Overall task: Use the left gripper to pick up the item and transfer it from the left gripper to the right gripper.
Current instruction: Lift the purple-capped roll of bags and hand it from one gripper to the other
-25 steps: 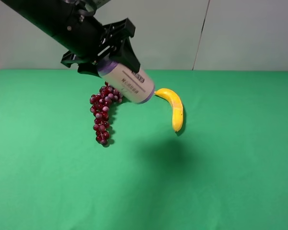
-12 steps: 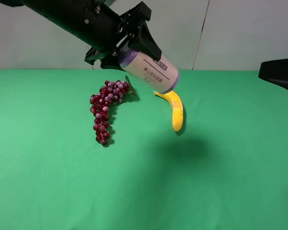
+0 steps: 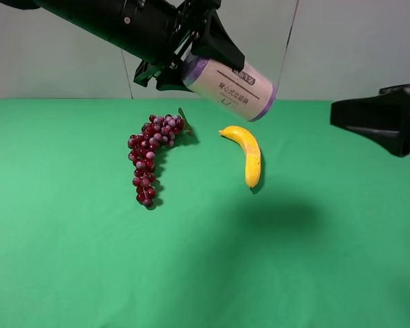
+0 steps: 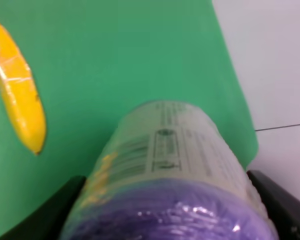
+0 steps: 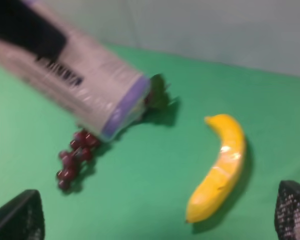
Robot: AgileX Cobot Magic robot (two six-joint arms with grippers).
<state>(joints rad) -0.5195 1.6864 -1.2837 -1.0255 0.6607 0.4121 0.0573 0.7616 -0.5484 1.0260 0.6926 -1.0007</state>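
The item (image 3: 236, 85), a whitish roll with purple ends and printed text, hangs tilted in the air above the banana. My left gripper (image 3: 195, 65) is shut on its upper-left end. The left wrist view shows the item (image 4: 165, 165) filling the space between the two black fingers (image 4: 47, 215). From the right edge my right gripper (image 3: 342, 115) reaches in, open, a good way right of the item and a little lower. In the right wrist view the item (image 5: 75, 80) is blurred ahead of the open right gripper (image 5: 155, 215), with nothing between the fingertips (image 5: 17, 217).
A yellow banana (image 3: 249, 154) lies on the green table (image 3: 294, 260) below the item. A dark red grape bunch (image 3: 149, 154) lies to its left. A pale wall stands behind the table.
My left arm has carried the item up and to the right, off the grapes and over the banana. The right gripper has come in from the right edge toward the middle.
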